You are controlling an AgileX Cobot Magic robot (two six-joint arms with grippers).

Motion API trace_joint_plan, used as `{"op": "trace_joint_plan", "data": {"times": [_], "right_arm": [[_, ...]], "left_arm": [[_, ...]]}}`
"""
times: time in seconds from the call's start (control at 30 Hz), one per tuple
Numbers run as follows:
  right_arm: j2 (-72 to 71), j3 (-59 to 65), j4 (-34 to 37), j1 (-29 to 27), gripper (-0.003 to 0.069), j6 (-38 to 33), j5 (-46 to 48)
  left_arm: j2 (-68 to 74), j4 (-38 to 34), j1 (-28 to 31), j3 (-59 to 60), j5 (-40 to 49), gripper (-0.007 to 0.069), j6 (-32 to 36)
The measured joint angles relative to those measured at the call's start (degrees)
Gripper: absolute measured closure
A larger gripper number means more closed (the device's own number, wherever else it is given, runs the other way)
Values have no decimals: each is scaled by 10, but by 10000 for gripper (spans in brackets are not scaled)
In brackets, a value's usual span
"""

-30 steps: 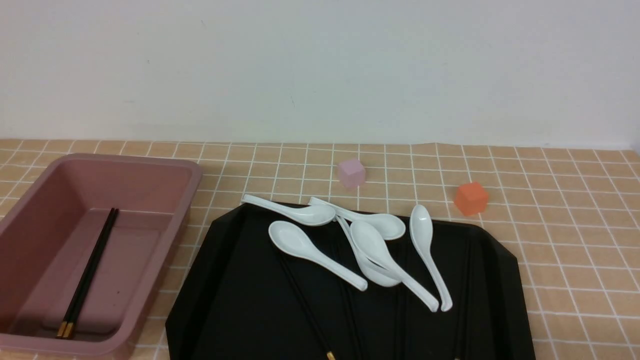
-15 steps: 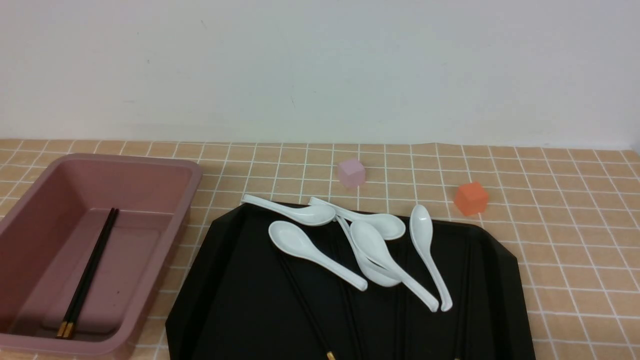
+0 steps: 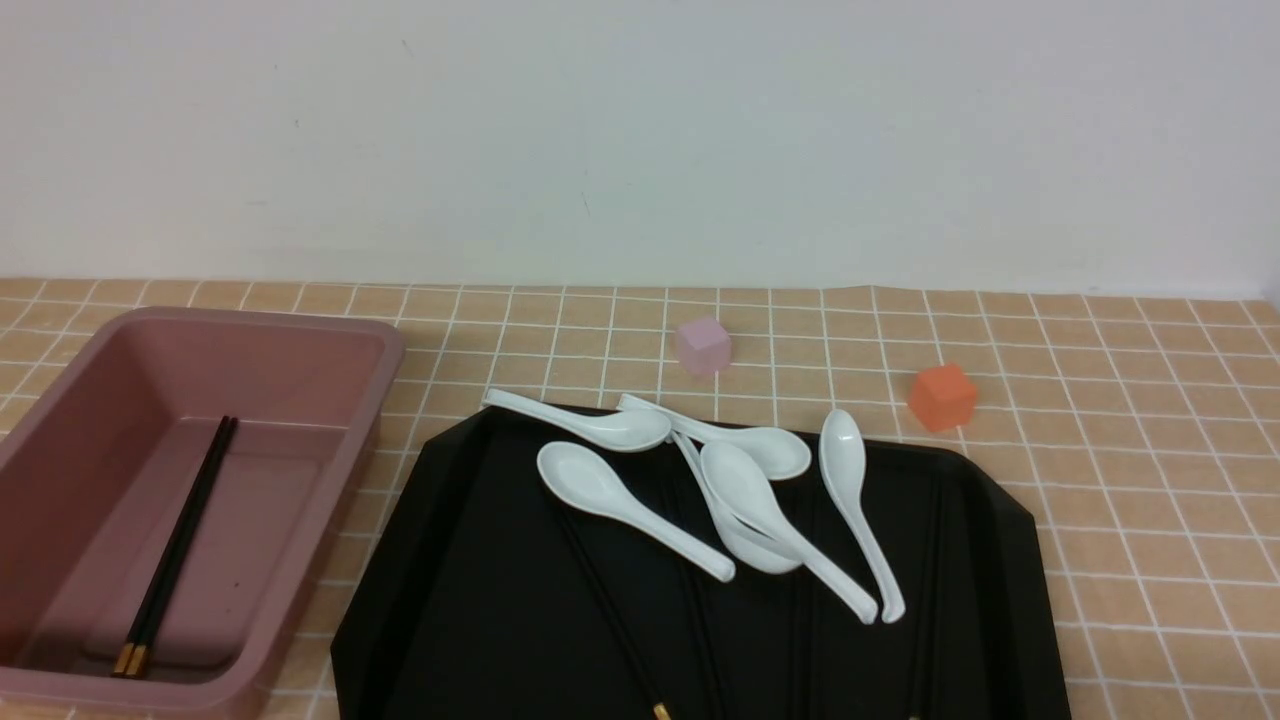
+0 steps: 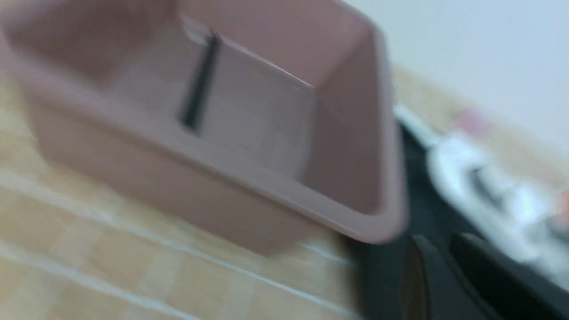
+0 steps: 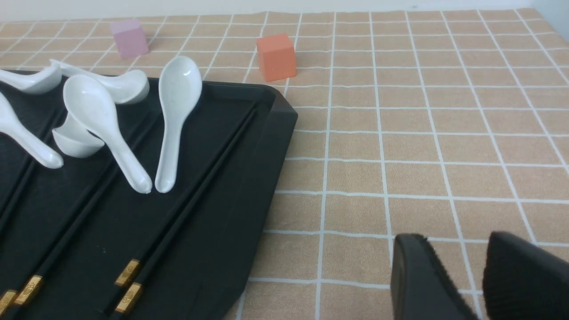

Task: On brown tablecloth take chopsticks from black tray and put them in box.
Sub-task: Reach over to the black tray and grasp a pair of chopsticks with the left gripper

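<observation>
Picking chopsticks (image 5: pixel 191 202) off the black tray (image 5: pixel 240 186), pinch by their gold bands (image 5: pixel 127 272), clear of the spoons (image 5: pixel 171 120); the box (image 3: pixel 390 345) waits left of the tray. Your right gripper (image 5: pixel 455 240) gapes empty; the left gripper (image 4: pixel 438 242) is too blurred to tell.

1. Even, bright light is recorded in front and right wrist views; shadows are faint
2. Heavy motion blur is noted throughout the left wrist view; the box (image 4: pixel 178 191) is smeared
3. Soft sheen is seen on the black tray (image 3: pixel 480 620)
</observation>
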Motion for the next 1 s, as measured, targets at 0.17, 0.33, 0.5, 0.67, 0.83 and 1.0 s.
{"op": "trace_joint_plan", "data": {"times": [0.17,0.33,0.5,0.67,0.83,1.0], "right_arm": [[0,0,0,0,419,0,0],[0,0,0,0,419,0,0],[0,0,0,0,419,0,0],[0,0,0,0,419,0,0],[0,0,0,0,419,0,0],[0,0,0,0,419,0,0]], "left_arm": [[0,-173,0,0,-4,539,-130],[0,-295,0,0,-17,531,-199],[0,-339,0,-12,-39,539,-189],[61,-327,0,-148,-37,637,-93],[297,-227,0,-315,228,637,13],[544,-144,0,-428,471,637,155]]}}
